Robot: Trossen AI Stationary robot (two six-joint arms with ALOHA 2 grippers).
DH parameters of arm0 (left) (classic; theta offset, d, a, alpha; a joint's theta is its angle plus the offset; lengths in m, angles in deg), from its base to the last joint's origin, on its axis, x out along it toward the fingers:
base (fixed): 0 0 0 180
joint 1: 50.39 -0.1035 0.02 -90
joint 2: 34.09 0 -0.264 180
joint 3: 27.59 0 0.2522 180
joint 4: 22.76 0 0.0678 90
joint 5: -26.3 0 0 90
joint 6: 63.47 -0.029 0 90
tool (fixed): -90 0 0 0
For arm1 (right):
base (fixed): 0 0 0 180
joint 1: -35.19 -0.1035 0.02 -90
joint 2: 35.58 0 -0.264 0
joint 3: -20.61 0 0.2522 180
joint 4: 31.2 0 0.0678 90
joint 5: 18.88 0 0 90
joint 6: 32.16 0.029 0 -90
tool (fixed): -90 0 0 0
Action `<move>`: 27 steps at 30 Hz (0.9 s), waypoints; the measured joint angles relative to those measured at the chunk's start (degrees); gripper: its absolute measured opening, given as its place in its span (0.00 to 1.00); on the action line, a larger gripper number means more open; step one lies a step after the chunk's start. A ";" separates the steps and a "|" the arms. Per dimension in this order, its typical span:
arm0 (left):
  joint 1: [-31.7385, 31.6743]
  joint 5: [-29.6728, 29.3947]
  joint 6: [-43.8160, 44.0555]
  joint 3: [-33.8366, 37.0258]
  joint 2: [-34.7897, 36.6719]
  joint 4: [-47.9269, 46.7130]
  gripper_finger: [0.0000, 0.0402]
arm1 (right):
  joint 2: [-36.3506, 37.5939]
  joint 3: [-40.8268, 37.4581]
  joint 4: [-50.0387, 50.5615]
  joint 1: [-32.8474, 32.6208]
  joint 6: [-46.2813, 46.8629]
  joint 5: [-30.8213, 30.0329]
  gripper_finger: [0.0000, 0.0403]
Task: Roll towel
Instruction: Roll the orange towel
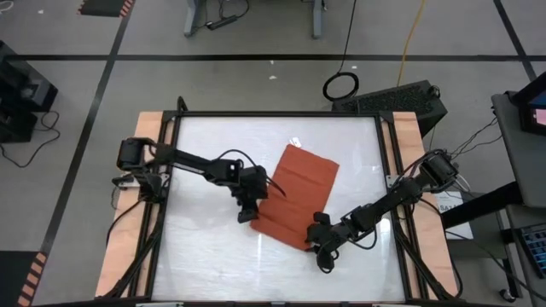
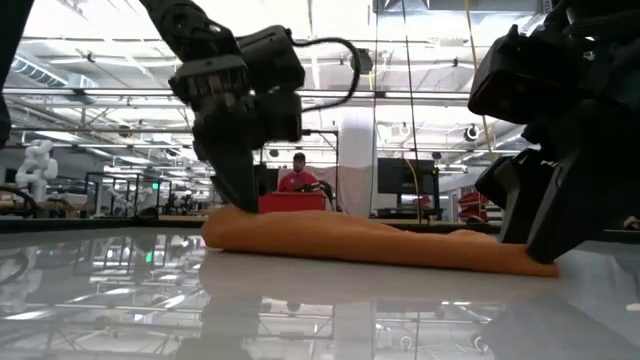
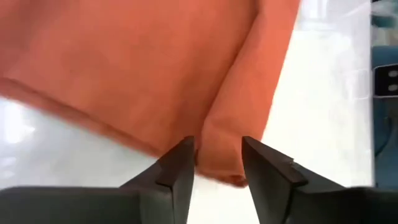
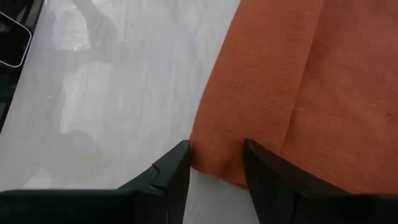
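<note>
- Now your left gripper (image 1: 250, 211) sits at the towel's (image 1: 296, 198) near-left corner, fingers (image 3: 177, 169) parted with the cloth edge between them; a firm pinch is not clear.
- Mid-table, the towel lies flat, apparently folded, slanting toward the far right.
- Your right gripper (image 1: 319, 245) straddles the near-right corner, fingers (image 4: 171, 169) spread around the hem.
- Likely step: gripping the near edge. Next, close both grippers evenly, then roll the edge away.
</note>
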 joint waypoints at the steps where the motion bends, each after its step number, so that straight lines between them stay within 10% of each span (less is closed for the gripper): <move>1: -0.13 -1.11 -1.36 0.00 1.16 -0.94 0.36 | -0.01 0.00 0.03 0.00 0.01 0.01 0.35; 16: 12.79 -17.33 -35.99 -0.13 7.30 1.56 0.37 | -0.09 -0.07 0.74 0.01 0.44 0.61 0.35; 27: 14.94 -26.39 -37.74 1.29 0.67 1.85 0.62 | -0.13 -0.11 0.76 0.00 1.55 0.39 0.35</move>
